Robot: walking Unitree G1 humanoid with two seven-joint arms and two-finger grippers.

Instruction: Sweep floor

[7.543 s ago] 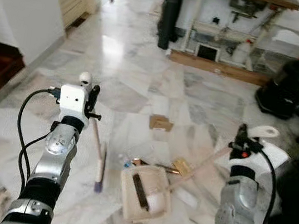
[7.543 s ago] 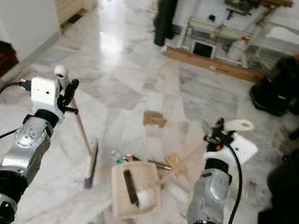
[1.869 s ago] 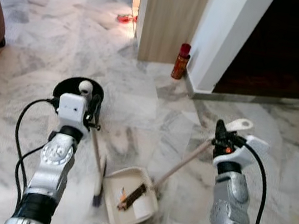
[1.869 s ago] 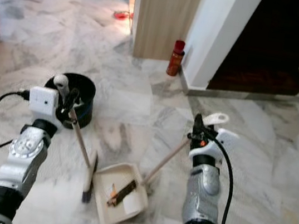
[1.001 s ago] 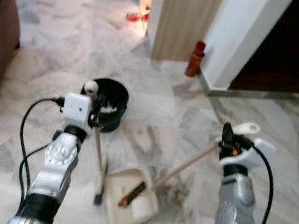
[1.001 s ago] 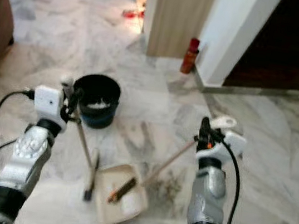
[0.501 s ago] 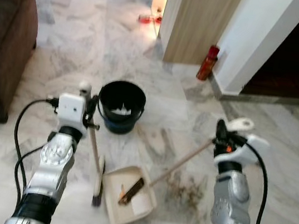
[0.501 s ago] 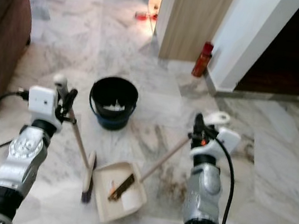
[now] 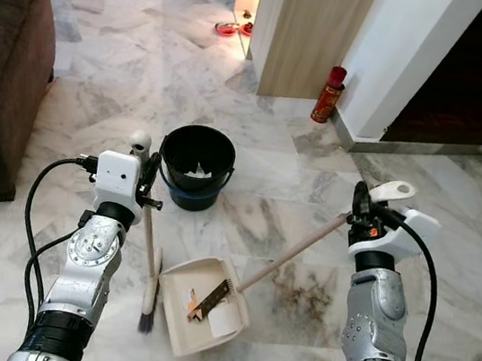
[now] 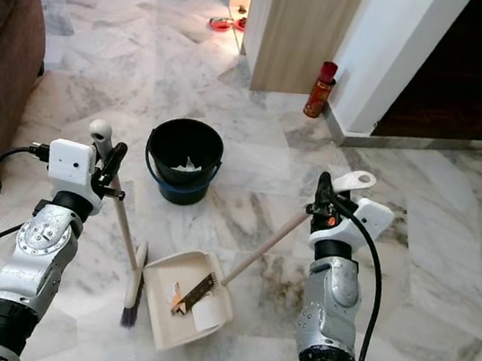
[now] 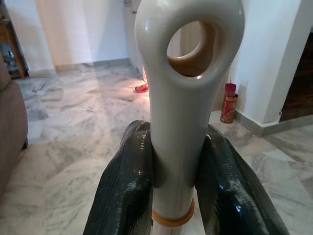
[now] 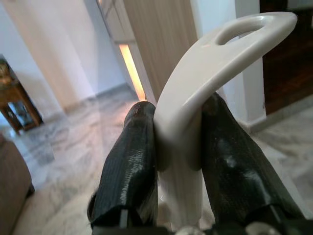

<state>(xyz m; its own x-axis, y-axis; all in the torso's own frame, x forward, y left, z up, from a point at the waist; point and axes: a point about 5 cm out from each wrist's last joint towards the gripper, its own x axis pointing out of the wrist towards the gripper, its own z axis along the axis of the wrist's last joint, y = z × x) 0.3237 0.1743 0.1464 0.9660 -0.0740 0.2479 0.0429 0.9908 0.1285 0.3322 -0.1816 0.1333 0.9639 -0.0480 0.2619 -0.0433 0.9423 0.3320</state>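
The black bucket (image 9: 195, 167) stands on the marble floor (image 9: 103, 69), and the other things are placed around it. The left hand (image 9: 143, 186) is just in front of the bucket, a little to its left, with both fingers (image 11: 128, 186) clamped on the top of the broom (image 9: 149, 262) handle. The broom handle runs down from this hand, and the brush head rests on the floor in front of the bucket. The right hand (image 9: 358, 218) is to the right of the bucket, well apart from it, and its fingers (image 12: 131, 161) are closed on the curved white grip of the dustpan (image 9: 202, 306). The long handle of the dustpan goes down and to the left to the pan. The pan lies on the floor in front of the bucket, just beside the brush head. In the pan there are a dark flat strip, a small orange piece and something white.

There is free floor between the rim of the bucket and the back edge of the pan. Behind the bucket, the floor is open up to the wooden panel (image 9: 309, 27) and the white wall corner (image 9: 405, 51), where a red can (image 9: 328, 95) stands. To the left of the bucket, a brown sofa (image 9: 0, 63) makes the edge of the free floor. To the right of the bucket, beyond the wall corner, a dark stair (image 9: 474, 79) goes up.
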